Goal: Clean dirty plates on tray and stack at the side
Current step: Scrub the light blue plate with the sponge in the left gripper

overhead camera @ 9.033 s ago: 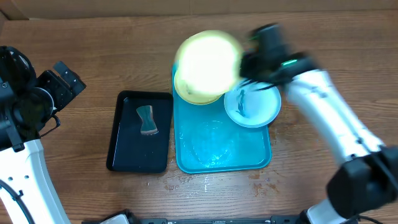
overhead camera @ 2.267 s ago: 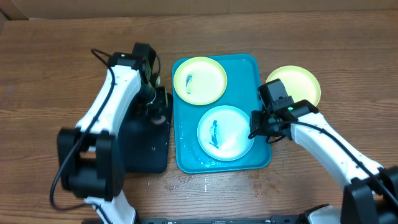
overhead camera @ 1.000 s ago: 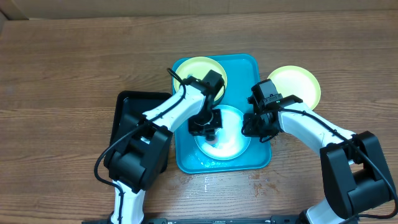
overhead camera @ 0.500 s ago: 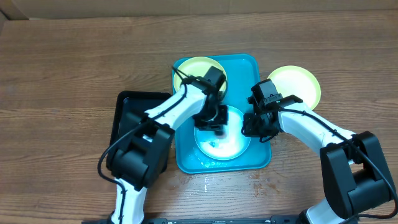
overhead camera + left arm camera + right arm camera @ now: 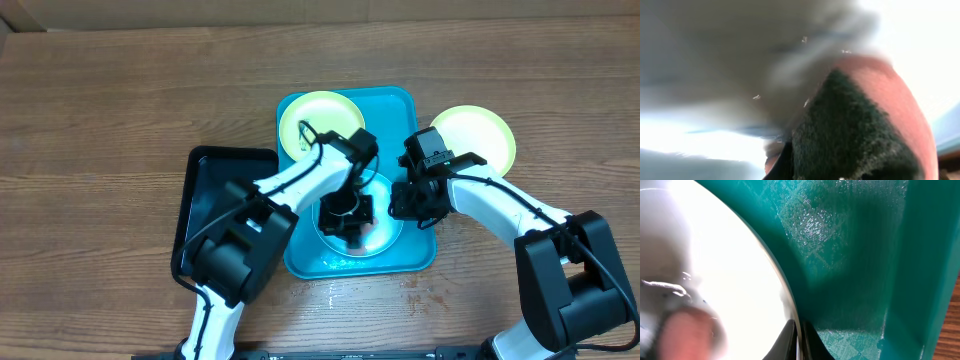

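On the turquoise tray (image 5: 395, 110) lies a light-blue-rimmed plate (image 5: 382, 232) with a white centre. My left gripper (image 5: 347, 215) presses down on its front part, shut on a sponge (image 5: 855, 135) that has a pink body and a dark green scouring face. My right gripper (image 5: 407, 205) is shut on the plate's right rim; in the right wrist view the thin rim (image 5: 790, 305) runs between the fingertips (image 5: 800, 337). A yellow-green plate (image 5: 318, 125) with a blue smear sits at the tray's far left. Another yellow-green plate (image 5: 478, 135) rests on the table to the right of the tray.
A black rectangular tray (image 5: 215, 215) lies on the wooden table just left of the turquoise one. My left arm crosses over its right edge. Water drops glisten on the turquoise tray floor (image 5: 850, 255).
My left gripper has picked up the sponge from the black tray and carried it onto the plate. The right gripper has come down to the rim and closed on it.
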Action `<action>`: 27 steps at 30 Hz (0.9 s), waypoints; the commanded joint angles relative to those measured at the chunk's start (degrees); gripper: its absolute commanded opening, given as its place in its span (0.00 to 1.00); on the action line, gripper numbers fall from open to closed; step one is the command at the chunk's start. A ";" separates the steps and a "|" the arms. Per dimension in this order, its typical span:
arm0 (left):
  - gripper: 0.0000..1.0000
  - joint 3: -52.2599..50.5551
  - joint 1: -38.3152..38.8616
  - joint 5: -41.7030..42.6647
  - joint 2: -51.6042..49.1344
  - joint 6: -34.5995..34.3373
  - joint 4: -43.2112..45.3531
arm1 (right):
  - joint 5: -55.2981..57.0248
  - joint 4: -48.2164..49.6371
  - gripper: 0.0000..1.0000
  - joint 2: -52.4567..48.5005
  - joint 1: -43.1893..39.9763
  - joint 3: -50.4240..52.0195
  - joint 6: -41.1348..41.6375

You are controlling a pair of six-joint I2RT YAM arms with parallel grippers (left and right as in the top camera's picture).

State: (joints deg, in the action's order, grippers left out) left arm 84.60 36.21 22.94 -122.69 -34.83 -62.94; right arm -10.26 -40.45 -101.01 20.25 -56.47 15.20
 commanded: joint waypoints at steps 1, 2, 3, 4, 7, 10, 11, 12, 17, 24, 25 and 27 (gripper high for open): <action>0.04 0.72 -3.30 -21.90 -2.08 -3.13 -1.42 | 0.98 -1.29 0.04 -2.62 0.59 1.40 -0.02; 0.04 0.76 -3.56 -24.59 -2.08 -3.10 -1.53 | 0.98 -1.27 0.04 -2.62 0.59 1.40 -0.02; 0.04 0.76 -3.61 -26.84 -2.08 -3.10 -1.57 | 0.96 -1.27 0.04 -2.62 0.59 1.40 -0.02; 0.04 0.76 -3.61 -29.42 -2.08 -3.06 -1.55 | 0.96 -1.27 0.04 -2.62 0.59 1.40 -0.02; 0.04 0.76 -3.48 -35.47 -2.08 -2.29 -1.27 | 0.98 -1.31 0.04 -2.62 0.59 1.40 -0.02; 0.04 0.76 -3.45 -34.51 -2.08 -1.14 -0.74 | 0.98 -1.46 0.04 -2.62 0.59 1.40 -0.02; 0.04 0.76 -3.45 -32.81 -2.08 -0.90 -0.13 | 0.98 -1.46 0.04 -2.62 0.59 1.40 -0.02; 0.04 0.76 -3.45 -30.38 -2.08 -0.04 0.74 | 0.96 -1.44 0.04 -2.62 0.59 1.40 -0.02; 0.04 0.74 -3.45 -13.75 -2.12 6.49 5.66 | 0.98 -1.44 0.04 -2.62 0.59 1.40 -0.02; 0.04 -0.52 -0.96 10.03 -3.04 8.02 14.71 | 0.96 -1.46 0.04 -2.62 0.59 1.40 -0.02; 0.04 -0.55 -0.31 11.28 -3.28 8.04 15.04 | 0.98 -1.53 0.04 -2.62 0.59 1.40 -0.02; 0.04 -0.55 0.90 10.91 -3.56 8.20 14.91 | 0.98 -1.73 0.04 -2.62 0.59 1.40 -0.02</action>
State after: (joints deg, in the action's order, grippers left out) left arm 86.02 34.50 26.28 -123.13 -28.47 -47.90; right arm -10.28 -40.60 -101.06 20.25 -56.53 15.22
